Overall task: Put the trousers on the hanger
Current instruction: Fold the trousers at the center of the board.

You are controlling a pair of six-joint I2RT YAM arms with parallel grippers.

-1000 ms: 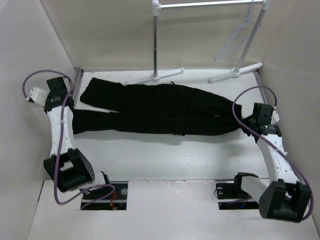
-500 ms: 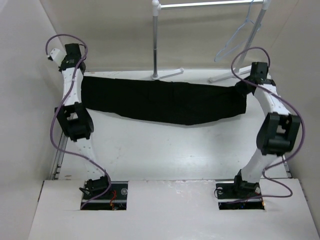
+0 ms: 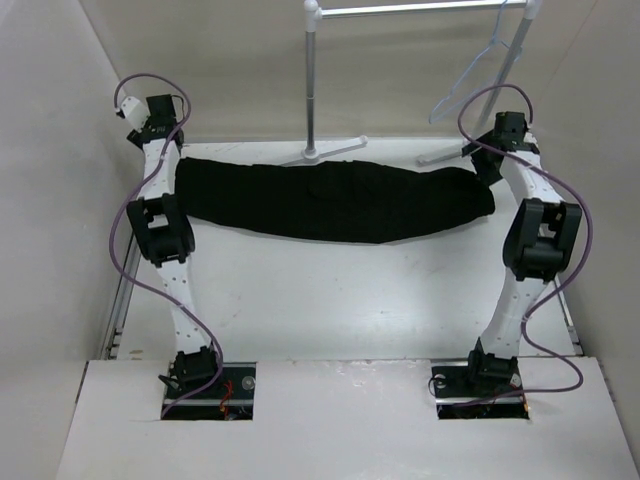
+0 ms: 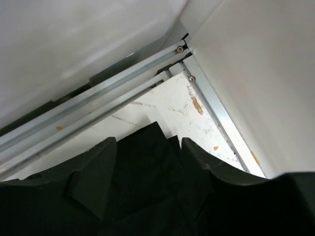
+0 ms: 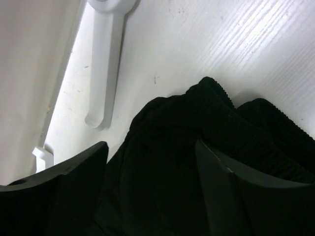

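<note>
At the far left of the white counter (image 3: 330,290), the left arm stands tall with a purple cable (image 3: 125,235) looping beside it. It reaches to the back corner, where the side wall meets the metal rails along the counter's edge. The left gripper (image 4: 147,141) points down over that corner. Its jaws stand apart and clamp nothing. A pointed end of dark cloth lies in the gap between them, on the counter.

That cloth is the pair of plain black soft fabric trousers (image 3: 330,200). They lie in one long, folded band across the far part of the counter, running from below the left gripper to below the right one. The band sags slightly toward the near side at its middle.

Behind the trousers stands the thick white clothes rack with upright poles and flat feet (image 3: 312,90), its rail crossing the top of the overhead view. The thin pale, near-translucent triangular clothes hanger (image 3: 462,78) hangs by its hook from the right end of that rail, well above the trousers and apart from them.

At the right, the right arm reaches up to the far end of the band. The right gripper (image 5: 151,145) also has its jaws spread wide, gripping nothing. The bunched, ribbed end of the trousers lies between and beneath them, near one white foot of the rack.
</note>
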